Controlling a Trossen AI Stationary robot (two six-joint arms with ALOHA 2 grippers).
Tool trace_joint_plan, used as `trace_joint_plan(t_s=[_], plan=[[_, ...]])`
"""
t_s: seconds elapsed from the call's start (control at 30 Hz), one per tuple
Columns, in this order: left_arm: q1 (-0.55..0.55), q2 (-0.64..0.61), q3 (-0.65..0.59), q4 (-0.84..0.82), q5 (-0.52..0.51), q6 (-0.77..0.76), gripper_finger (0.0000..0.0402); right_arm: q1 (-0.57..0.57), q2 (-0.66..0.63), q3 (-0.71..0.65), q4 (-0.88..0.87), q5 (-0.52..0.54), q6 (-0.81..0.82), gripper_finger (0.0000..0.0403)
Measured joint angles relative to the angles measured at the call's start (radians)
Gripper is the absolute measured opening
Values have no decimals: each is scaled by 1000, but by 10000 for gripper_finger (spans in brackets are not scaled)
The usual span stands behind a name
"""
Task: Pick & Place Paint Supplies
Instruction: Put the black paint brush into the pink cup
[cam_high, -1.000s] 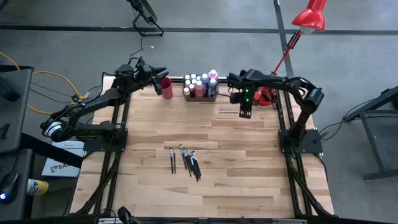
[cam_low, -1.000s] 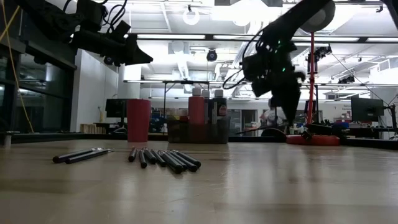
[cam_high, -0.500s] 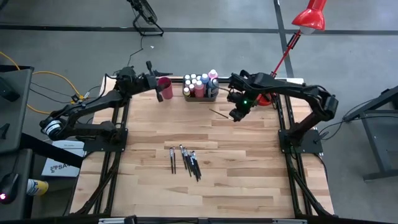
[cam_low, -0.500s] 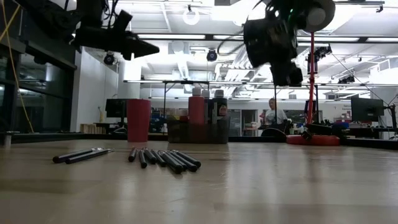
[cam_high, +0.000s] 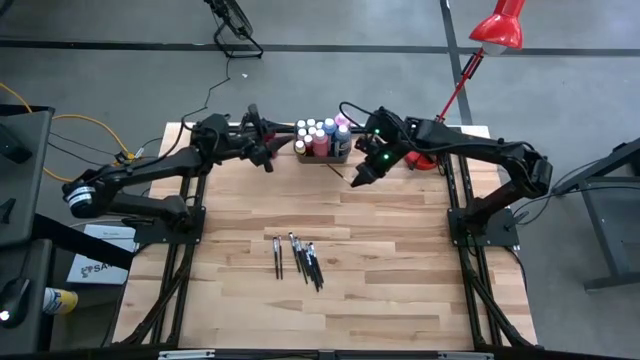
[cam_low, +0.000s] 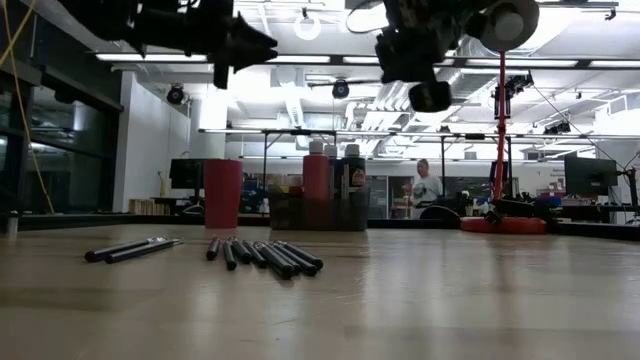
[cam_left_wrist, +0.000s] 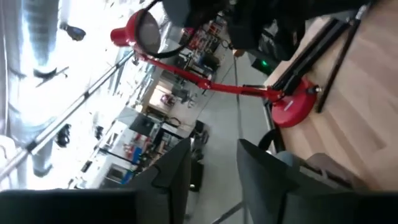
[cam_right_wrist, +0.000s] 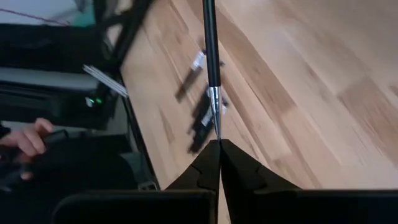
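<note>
My right gripper (cam_right_wrist: 214, 148) is shut on a thin dark-handled paintbrush (cam_right_wrist: 210, 56) and hangs high over the table's far middle (cam_high: 360, 176), just right of the grey tray (cam_high: 322, 155) of paint bottles (cam_high: 318, 136). My left gripper (cam_left_wrist: 214, 168) is open with nothing between its fingers. It is level, high above the red cup (cam_low: 222, 193), left of the tray (cam_high: 266, 148). Several more paintbrushes (cam_high: 300, 258) lie flat on the table's near middle. My right gripper pinches the paintbrush at its bristle tip (cam_right_wrist: 216, 135), just past the metal ferrule, between its two fingertips. The brush sticks out at a steep angle to the fingers, dark handle away, lifted clear of the table. The fingers slant downward toward the table's left.
A red lamp (cam_high: 497, 30) leans over the far right corner, its base (cam_high: 428, 158) on the table beside my right arm. A person stands in the room beyond the table (cam_low: 425, 185). A person's hand (cam_right_wrist: 28, 140) shows off the table's edge. Bare wood lies right of the brushes.
My right gripper has risen from near the tabletop and swung toward the tray, rolling and tipping from pointing down to slanting left, with the brush lifted clear. My left gripper has gone right and up over the red cup, rolling about its own line.
</note>
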Motion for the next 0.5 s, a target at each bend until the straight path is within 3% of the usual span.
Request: trace_joint_plan(t_s=[0.3, 0.5], plan=[[-98, 0, 65, -124, -217, 368, 227, 17, 0, 0, 281, -3, 147, 4], [-145, 0, 65, -123, -292, 581, 245, 15, 0, 0, 446, 17, 228, 4]])
